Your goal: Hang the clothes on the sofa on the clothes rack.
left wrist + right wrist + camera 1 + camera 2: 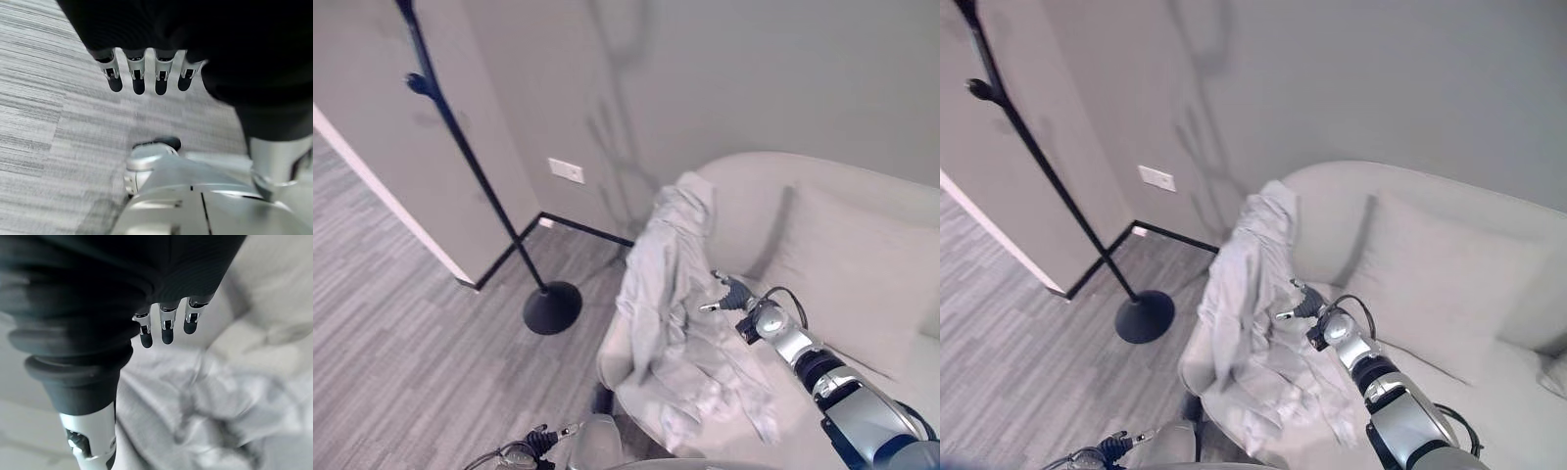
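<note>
1. Pale grey clothes (673, 313) are lying in a crumpled heap over the armrest and seat of the light sofa (862, 245), one part draped up high over the top of the armrest and the rest spilling down toward the seat's front edge.
2. Reaching in over the seat, the right hand (732, 294) is hovering just beside the heap, its fingers (167, 335) hanging straight and relaxed, curled round nothing; in the right wrist view the rumpled cloth is lying just past the fingertips, and whether they are touching it cannot be told.
3. Beyond the right hand, a matching back cushion (1430, 284) is leaning against the sofa's backrest.
4. Well apart from the right hand, on the far side of the heap, the black clothes rack (470, 166) is standing on its round base on the grey striped carpet (391, 323), its thin pole rising slantwise, with a knobbed peg near the top and nothing hanging on it.
5. Behind the rack, a white wall plate (566, 170) is sitting low on the grey wall.
6. Low down, the left hand (137, 73) is hanging over the carpet, well away from the clothes, its fingers loosely extended in a row and holding nothing.
</note>
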